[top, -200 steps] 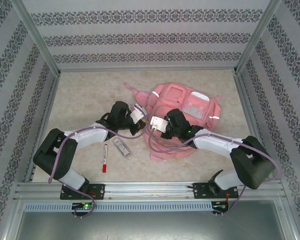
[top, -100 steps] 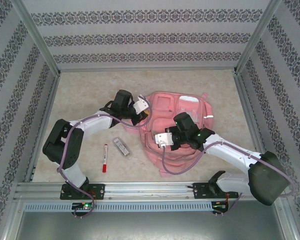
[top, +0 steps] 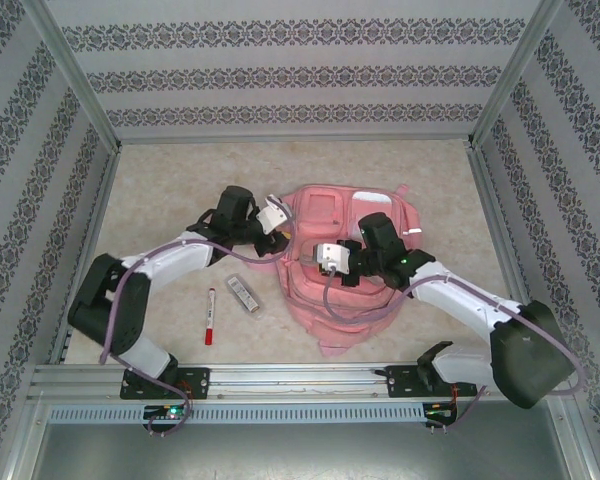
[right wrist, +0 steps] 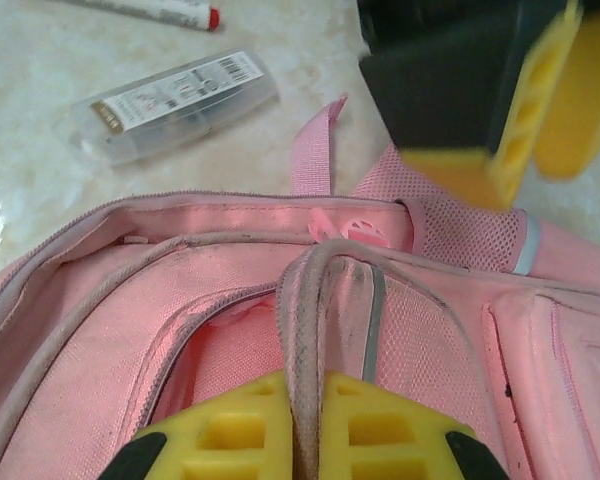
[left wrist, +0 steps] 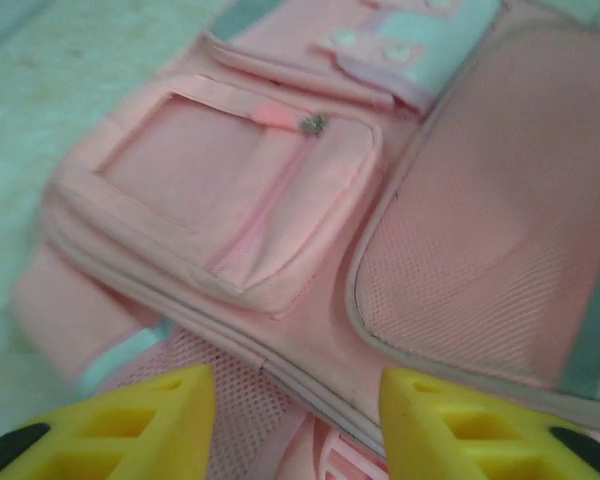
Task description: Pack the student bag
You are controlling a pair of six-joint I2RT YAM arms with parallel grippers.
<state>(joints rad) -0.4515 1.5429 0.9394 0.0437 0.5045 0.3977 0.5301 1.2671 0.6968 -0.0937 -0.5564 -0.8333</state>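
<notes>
The left gripper (left wrist: 298, 420) has let go, jaws apart; right gripper (right wrist: 308, 430) pinches the student bag (top: 325, 207) rim (marker (top: 209, 316), clear case (top: 243, 293) still unpacked).

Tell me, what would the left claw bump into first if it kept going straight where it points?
The pink student bag. The open left claw points right at it: mesh fabric sits just ahead, with a small zip pocket beyond. Probably very close, though depth is hard to judge.
</notes>
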